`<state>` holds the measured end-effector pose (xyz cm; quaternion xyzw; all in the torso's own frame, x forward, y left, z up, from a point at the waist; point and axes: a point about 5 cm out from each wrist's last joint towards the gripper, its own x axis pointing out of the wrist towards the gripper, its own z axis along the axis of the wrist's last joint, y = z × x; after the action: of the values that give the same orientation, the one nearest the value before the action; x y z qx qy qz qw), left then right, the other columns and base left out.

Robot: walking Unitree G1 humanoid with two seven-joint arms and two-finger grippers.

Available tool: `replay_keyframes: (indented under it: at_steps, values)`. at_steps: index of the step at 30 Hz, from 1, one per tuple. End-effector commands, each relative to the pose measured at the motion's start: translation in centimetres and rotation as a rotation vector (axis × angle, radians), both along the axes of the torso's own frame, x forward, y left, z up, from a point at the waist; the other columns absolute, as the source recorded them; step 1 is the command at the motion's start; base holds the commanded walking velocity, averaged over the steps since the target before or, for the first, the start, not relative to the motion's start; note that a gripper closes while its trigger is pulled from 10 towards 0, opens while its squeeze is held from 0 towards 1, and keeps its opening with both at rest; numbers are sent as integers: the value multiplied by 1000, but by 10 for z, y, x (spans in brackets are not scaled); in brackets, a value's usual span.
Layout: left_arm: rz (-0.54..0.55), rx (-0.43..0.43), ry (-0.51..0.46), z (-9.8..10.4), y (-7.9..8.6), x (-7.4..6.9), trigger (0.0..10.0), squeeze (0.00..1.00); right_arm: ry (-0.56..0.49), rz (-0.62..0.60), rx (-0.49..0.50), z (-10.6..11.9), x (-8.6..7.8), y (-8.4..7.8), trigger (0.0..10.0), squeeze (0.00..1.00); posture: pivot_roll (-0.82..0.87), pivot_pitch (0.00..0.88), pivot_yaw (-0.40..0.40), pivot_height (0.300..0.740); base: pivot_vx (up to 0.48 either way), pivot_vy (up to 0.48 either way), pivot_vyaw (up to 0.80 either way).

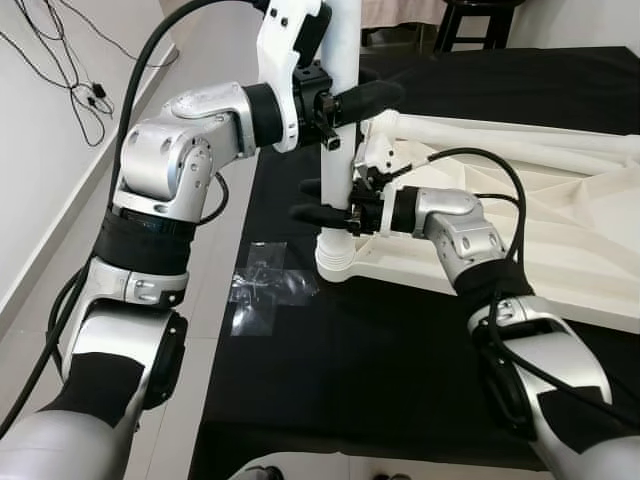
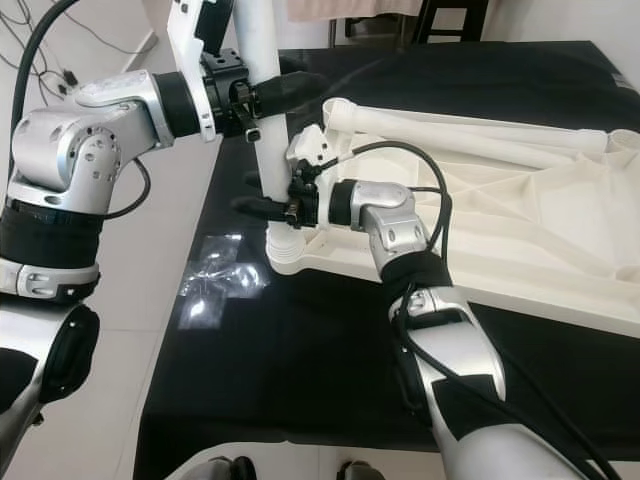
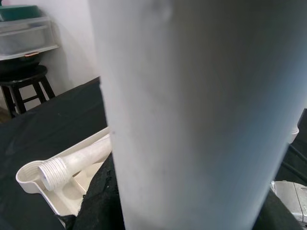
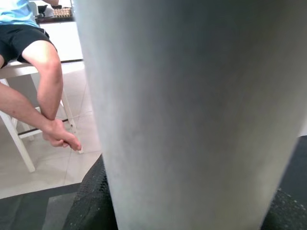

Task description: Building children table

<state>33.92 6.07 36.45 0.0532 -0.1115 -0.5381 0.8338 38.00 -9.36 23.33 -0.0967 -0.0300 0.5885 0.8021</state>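
Observation:
A white table leg point(image 1: 339, 160) stands upright, its foot in the corner socket point(image 1: 334, 262) of the overturned white table top point(image 1: 560, 235). High on the leg, my left gripper point(image 1: 350, 103) is shut around it. Lower down, just above the socket, my right gripper point(image 1: 316, 200) is shut on the same leg, its black fingers point(image 2: 262, 207) reaching past it to the left. The leg point(image 3: 192, 120) is very close in the left wrist view, and the leg point(image 4: 192, 120) is equally close in the right wrist view. A second leg point(image 1: 500, 132) lies across the table top.
The table top lies on a black cloth point(image 1: 330, 380) on a table. A crumpled clear plastic bag point(image 1: 265, 285) rests at the cloth's left edge. A dark stool point(image 1: 475, 20) stands behind. A seated person's arm point(image 4: 48, 91) is to my left. Cables point(image 1: 80, 90) hang on the left wall.

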Motion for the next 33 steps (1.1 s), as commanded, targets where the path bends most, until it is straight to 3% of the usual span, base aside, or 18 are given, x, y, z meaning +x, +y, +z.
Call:
replay_keyframes:
  at_steps: [1, 2, 4, 5, 8, 10, 11, 12, 13, 14, 16, 28, 33]
  values:
    - [-56, 54, 37, -12, -19, -3, 235, 1000, -3, 71, -73, -5, -4, 21, 0, 0, 26, 160, 59, 740, 0, 0, 0]
    - [-48, 46, 42, -12, -19, -2, 10000, 1000, -10, 64, -79, -6, -4, 20, 0, 0, 24, 158, 56, 740, 0, 0, 0]
    - [-38, 40, 45, -12, -19, -2, 10000, 1000, -24, 35, -85, -7, -3, 20, 0, 0, 23, 158, 51, 740, 0, 0, 0]
    - [-19, 30, 48, -10, -16, 0, 10000, 0, -37, -28, -88, -10, -1, 18, 0, 0, 19, 158, 43, 740, 0, 0, 0]
    - [-2, 22, 49, -9, -12, 1, 10000, 0, -50, -109, -98, -15, 0, 17, 0, 0, 19, 159, 41, 740, 0, 0, 0]
    - [40, 12, 52, -8, 1, 2, 10000, 0, -96, -263, -115, -32, -3, 19, 0, 0, 19, 163, 35, 740, 0, 0, 0]
    - [79, 5, 68, -11, 13, 3, 10000, 0, -179, -673, -167, -57, -11, 15, 0, 0, 9, 176, 25, 740, 0, 0, 0]
    - [106, 12, 79, -15, 21, 4, 10000, 0, -159, -742, -136, -72, -30, 20, 0, 0, 27, 189, 21, 740, 0, 0, 0]
    - [106, 12, 79, -15, 21, 4, 10000, 0, -159, -742, -136, -72, -30, 20, 0, 0, 27, 189, 21, 740, 0, 0, 0]
    - [132, 23, 89, -20, 28, 3, 10000, 0, -123, -769, -72, -81, -53, 28, 0, 0, 11, 171, 30, 740, 0, 0, 0]
    - [136, 24, 92, -21, 30, 3, 10000, 0, -111, -759, -61, -83, -57, 33, 0, 0, 11, 171, 29, 740, 0, 0, 0]
    - [130, 11, 75, -15, 26, 1, 10000, 0, -101, -810, -42, -69, -41, 38, 0, 0, 17, 161, 17, 740, 0, 0, 0]
    - [61, 38, 42, -16, 37, -10, 10000, 0, -87, -817, -42, -59, -41, 32, 0, 0, 16, 161, 18, 740, 0, 0, 0]
